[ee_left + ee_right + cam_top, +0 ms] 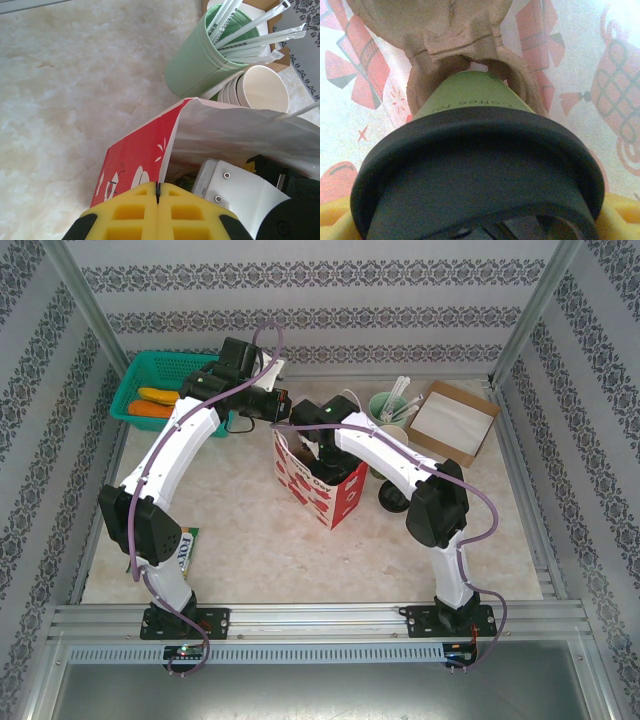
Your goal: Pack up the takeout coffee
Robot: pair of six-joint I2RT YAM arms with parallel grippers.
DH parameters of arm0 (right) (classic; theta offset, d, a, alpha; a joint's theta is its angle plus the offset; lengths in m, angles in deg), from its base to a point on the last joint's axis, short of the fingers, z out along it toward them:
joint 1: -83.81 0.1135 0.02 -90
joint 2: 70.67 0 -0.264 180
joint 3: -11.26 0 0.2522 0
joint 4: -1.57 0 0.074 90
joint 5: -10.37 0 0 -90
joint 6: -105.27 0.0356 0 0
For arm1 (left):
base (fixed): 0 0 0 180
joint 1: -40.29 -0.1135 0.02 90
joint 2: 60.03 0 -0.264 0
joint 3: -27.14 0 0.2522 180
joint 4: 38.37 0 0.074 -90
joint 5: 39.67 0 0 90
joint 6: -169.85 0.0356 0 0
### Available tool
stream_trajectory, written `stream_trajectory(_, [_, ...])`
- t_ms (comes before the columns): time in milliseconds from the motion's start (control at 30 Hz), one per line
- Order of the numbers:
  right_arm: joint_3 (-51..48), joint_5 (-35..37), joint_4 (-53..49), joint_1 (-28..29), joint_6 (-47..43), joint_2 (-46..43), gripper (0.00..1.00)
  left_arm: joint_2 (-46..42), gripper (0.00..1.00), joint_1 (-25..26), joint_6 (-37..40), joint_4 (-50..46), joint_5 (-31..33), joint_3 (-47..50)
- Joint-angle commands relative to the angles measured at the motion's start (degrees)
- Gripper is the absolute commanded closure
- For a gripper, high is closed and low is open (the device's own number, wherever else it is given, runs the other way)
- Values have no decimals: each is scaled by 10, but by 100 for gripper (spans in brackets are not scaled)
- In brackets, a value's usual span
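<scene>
The takeout coffee (470,100), a green cup with a round black lid (480,170), sits low inside the red-and-white paper bag (303,487), its base in a brown cardboard holder (445,30). My right gripper (480,225) reaches down into the bag (325,465), and its yellow fingers (334,220) press both sides of the lid. My left gripper (158,192) is shut on the bag's upper rim (172,135) and holds the mouth open (284,428).
A mint cup of wrapped utensils (200,60) and a stack of lidless cups (260,90) stand just behind the bag. A brown cardboard box (455,420) lies at the back right. A green basket (160,390) stands back left, and a packet (188,550) lies near the left arm.
</scene>
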Motion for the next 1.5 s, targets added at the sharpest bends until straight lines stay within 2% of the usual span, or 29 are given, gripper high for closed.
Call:
stream_trajectory(0, [-8, 1, 3, -7, 1, 7, 46, 5, 100, 5, 4, -14, 0, -19])
stream_trajectory(1033, [-15, -2, 18, -10, 1, 12, 46, 6, 100, 4, 4, -16, -1, -19])
stream_trajectory(1467, [-47, -11, 44, -12, 4, 16, 47, 8, 100, 4, 2, -13, -9, -20])
